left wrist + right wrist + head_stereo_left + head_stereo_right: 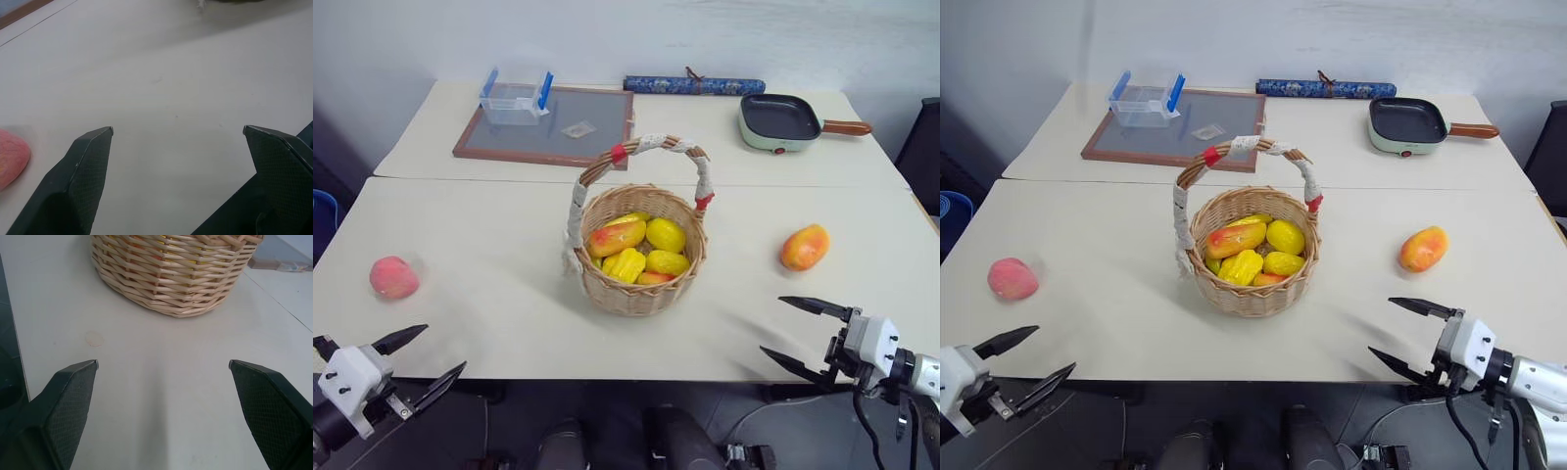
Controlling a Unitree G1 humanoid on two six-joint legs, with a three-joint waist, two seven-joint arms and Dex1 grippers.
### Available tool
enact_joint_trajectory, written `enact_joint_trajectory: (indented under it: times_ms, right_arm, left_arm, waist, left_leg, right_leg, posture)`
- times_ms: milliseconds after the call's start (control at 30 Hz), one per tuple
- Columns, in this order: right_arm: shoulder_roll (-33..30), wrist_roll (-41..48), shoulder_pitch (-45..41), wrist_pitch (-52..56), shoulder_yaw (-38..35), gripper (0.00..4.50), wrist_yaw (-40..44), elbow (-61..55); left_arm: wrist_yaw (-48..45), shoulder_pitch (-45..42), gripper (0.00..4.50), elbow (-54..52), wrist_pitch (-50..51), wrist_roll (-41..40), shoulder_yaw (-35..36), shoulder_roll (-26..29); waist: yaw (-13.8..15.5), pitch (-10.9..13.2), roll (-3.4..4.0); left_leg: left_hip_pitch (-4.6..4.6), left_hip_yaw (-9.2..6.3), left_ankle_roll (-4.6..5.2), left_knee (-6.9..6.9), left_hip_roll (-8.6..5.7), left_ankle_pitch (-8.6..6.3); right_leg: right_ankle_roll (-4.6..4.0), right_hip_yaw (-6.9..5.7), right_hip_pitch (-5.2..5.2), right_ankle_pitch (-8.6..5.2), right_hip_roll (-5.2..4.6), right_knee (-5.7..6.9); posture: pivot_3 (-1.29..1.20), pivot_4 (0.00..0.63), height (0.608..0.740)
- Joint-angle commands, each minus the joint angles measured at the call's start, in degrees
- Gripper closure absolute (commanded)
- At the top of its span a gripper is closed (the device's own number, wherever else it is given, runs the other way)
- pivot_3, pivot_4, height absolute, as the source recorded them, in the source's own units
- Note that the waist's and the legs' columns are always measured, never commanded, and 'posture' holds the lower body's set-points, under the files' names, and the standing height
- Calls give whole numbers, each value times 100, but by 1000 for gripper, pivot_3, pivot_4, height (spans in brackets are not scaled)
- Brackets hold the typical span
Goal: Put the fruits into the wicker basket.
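The pink-red peach (393,277) lies on the near table at the left, a short way ahead of my left gripper (445,347), which is open and empty at the table's front edge; the peach's side shows in the left wrist view (10,156). The orange-yellow mango (805,247) lies at the right, ahead of my open, empty right gripper (771,324). The wicker basket (636,289) stands upright in the middle between the two fruits, its cloth-wrapped handle arched above it. The right gripper (164,362) points toward the basket's wall (176,279).
Several yellow fruits and an orange-red one (617,237) fill the basket. On the far table are a framed dark board (548,127) with a clear plastic box (516,101), a blue roll (695,85) and a green frying pan (780,121).
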Motion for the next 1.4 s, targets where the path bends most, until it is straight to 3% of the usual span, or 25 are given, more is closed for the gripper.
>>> enact_joint_trajectory:
  times_ms: [33,367,500,667,800,933,1200,1400]
  right_arm:
    - [12,76,-28,1,43,36,59,-68]
    - [81,359,-197,435,278,36,64,-330]
    - [416,1015,-396,736,463,36,20,-1000]
    - [848,1488,-870,1057,852,36,-233,-1932]
    - [1045,1461,-1146,1041,952,36,-300,-2056]
    - [1153,1487,-1403,1084,1044,36,-268,-2010]
    - [1241,1375,-1714,1102,1283,36,-157,-1866]
    - [1329,1234,-1778,1029,1319,36,-262,-1791]
  left_arm:
    - [-50,-41,0,-9,-14,-13,27,124]
    - [-365,-130,0,-35,334,-605,152,225]
    - [-354,108,0,21,873,-1133,583,144]
    - [897,-183,0,836,1240,-1645,1699,-382]
    - [1471,-539,0,1318,1496,-1691,1991,-295]
    - [1857,-1659,0,1645,1740,-1753,1651,48]
    - [1993,-3579,0,2786,1899,-866,86,475]
    - [2189,-3815,0,3503,1889,-4,-601,829]
  waist:
    - [5,0,0]
    - [-1,0,0]
    - [-30,0,0]
    - [-13,2,4]
    - [38,-10,-17]
    - [164,-19,-31]
    - [112,-22,-25]
    - [70,-21,-13]
  left_leg:
    - [0,0,0,1,0,0]
    - [3,-1,0,2,1,0]
    - [5,-1,0,5,3,1]
    - [5,-7,-4,5,8,-1]
    - [1,-15,-4,11,5,-1]
    - [0,-19,-16,15,-1,-7]
    - [0,5,-17,2,3,1]
    - [-2,10,-18,-2,28,-2]
  right_leg:
    - [0,0,0,0,0,0]
    - [14,-2,1,8,0,6]
    - [16,-2,1,9,1,15]
    - [27,-9,-2,14,5,20]
    - [28,-18,1,14,2,18]
    - [23,-33,11,14,-21,13]
    - [32,-146,35,20,-96,5]
    - [40,-213,6,23,-95,43]
  posture:
    - [0,150,740]
    - [0,150,740]
    - [0,150,740]
    - [0,150,740]
    - [0,150,740]
    - [0,150,740]
    - [0,150,740]
    - [0,150,740]
